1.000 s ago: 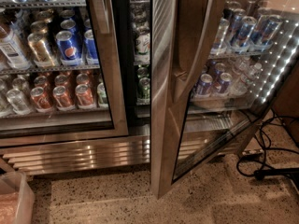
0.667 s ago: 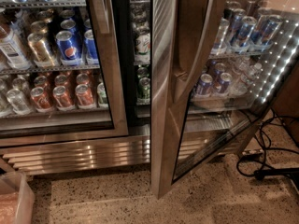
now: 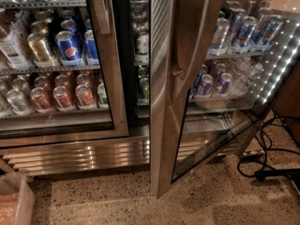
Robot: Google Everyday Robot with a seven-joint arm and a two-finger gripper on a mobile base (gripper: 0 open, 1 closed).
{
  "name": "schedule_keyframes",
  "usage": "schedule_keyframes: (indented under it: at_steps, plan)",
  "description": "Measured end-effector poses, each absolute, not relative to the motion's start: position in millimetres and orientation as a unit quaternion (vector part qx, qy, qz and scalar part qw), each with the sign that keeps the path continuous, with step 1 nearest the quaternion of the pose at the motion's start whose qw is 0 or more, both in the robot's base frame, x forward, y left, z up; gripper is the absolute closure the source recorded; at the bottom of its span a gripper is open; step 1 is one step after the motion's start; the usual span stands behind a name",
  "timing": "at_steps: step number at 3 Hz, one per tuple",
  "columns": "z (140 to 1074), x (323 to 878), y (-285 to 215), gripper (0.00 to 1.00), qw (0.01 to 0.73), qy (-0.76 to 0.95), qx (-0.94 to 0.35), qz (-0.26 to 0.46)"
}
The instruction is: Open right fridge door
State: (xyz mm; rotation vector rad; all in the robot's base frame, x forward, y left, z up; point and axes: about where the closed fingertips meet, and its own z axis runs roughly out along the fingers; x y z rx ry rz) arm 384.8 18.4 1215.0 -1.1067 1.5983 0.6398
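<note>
right fridge door (image 3: 163, 125) stands swung open, edge-on, just right of the closed left door (image 3: 115, 78); its top is cut off. cans (image 3: 224, 82) behind its pane look blurred. the gripper is outside the view; its state cannot be told.
</note>
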Motion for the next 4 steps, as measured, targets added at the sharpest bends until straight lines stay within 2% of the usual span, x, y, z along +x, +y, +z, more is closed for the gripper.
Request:
schedule_keyframes:
  at_steps: [2, 3, 4]
  plan:
    - [1242, 393, 14, 1.00, 0.530, 0.635, -0.495, 0.268]
    - [1285, 370, 18, 1.00, 0.559, 0.604, -0.507, 0.258]
    - [1300, 359, 22, 1.00, 0.547, 0.606, -0.523, 0.247]
